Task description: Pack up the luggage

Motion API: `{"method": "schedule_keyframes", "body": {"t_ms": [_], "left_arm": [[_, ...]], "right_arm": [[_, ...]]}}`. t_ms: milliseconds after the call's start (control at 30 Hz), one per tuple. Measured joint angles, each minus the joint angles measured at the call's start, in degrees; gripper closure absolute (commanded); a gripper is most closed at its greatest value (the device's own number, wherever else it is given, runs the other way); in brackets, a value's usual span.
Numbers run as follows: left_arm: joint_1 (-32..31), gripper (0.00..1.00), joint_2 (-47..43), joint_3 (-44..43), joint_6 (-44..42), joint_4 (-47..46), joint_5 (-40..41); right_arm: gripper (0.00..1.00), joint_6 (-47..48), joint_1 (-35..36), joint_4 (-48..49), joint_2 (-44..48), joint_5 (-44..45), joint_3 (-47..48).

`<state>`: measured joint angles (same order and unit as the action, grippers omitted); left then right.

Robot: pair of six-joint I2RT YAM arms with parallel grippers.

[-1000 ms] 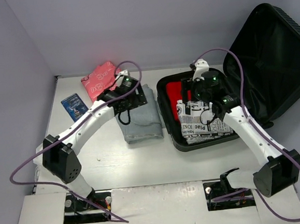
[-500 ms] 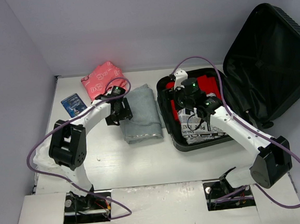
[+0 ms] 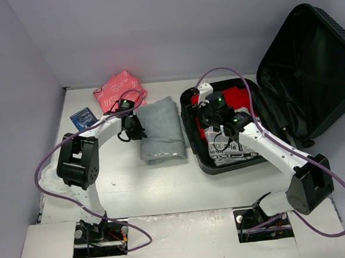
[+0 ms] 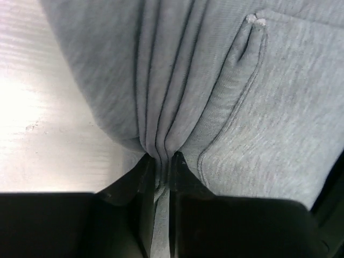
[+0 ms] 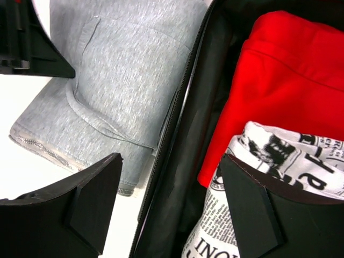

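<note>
The luggage (image 3: 302, 65) lies open at the right, lid leaning back, with a red garment (image 3: 237, 94) and a newsprint-patterned cloth (image 3: 231, 148) in its base. A folded grey garment (image 3: 162, 130) lies on the table to its left. My left gripper (image 3: 135, 129) is shut on a fold at that garment's left edge. The left wrist view shows the grey cloth (image 4: 242, 97) pinched between the closed gripper (image 4: 161, 164). My right gripper (image 5: 172, 199) hangs open over the luggage's left wall (image 5: 177, 161), empty, with the red garment (image 5: 269, 80) and the newsprint cloth (image 5: 290, 156) to its right.
A pink patterned packet (image 3: 118, 88) and a blue booklet (image 3: 83, 118) lie at the back left of the table. Purple-grey walls close the left and the back. The luggage lid stands up at the far right.
My left gripper moved left to the grey garment's left edge and shut on a fold of it. The right gripper shifted left over the luggage's left side and stayed open.
</note>
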<state>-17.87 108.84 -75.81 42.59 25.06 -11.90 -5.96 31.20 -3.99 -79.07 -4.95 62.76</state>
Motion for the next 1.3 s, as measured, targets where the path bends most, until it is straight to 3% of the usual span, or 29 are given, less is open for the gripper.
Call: {"method": "schedule_keyframes", "body": {"t_ms": [267, 500, 600, 633, 733, 833, 967, 1067, 1167, 1300], "left_arm": [[3.72, 1.00, -11.74, 18.25, 8.15, -13.66, -1.70], [7.41, 1.00, -31.34, 35.04, 18.49, -8.81, 4.48], [7.43, 0.63, -36.63, 37.59, 20.94, -5.27, 5.57], [7.43, 0.45, -37.70, 37.44, 21.00, -3.82, 5.77], [7.39, 0.28, -39.34, 34.36, 18.95, 1.46, 6.54], [7.39, 0.25, -39.26, 26.82, 14.95, 6.84, 8.41], [7.54, 0.25, -38.60, 15.47, 7.39, 10.71, 11.17], [8.13, 0.25, -36.94, 10.27, 2.27, 11.82, 12.17], [9.07, 0.25, -32.70, 7.08, -2.58, 12.11, 12.15], [9.60, 0.25, -23.10, 2.36, -8.66, 11.45, 11.58]], "right_arm": [[0.31, -0.02, 1.70, 0.37, -2.95, -0.81, 0.44], [0.32, -1.42, 6.38, 2.10, -9.18, -1.90, 3.69], [0.32, -2.21, 8.04, 2.95, -11.65, -3.02, 4.76], [0.33, -2.51, 8.52, 3.13, -12.31, -3.56, 5.05], [0.36, -3.30, 9.94, 3.50, -13.75, -5.18, 5.64], [0.39, -4.61, 11.69, 3.82, -14.62, -6.23, 5.99], [0.74, -6.86, 15.02, 4.00, -15.67, -6.64, 5.99], [0.92, -8.61, 17.51, 4.07, -16.65, -7.10, 5.81], [1.00, -10.03, 19.52, 4.39, -16.87, -7.82, 4.44], [1.00, -11.21, 20.74, 4.35, -16.96, -9.07, 1.84]]}}
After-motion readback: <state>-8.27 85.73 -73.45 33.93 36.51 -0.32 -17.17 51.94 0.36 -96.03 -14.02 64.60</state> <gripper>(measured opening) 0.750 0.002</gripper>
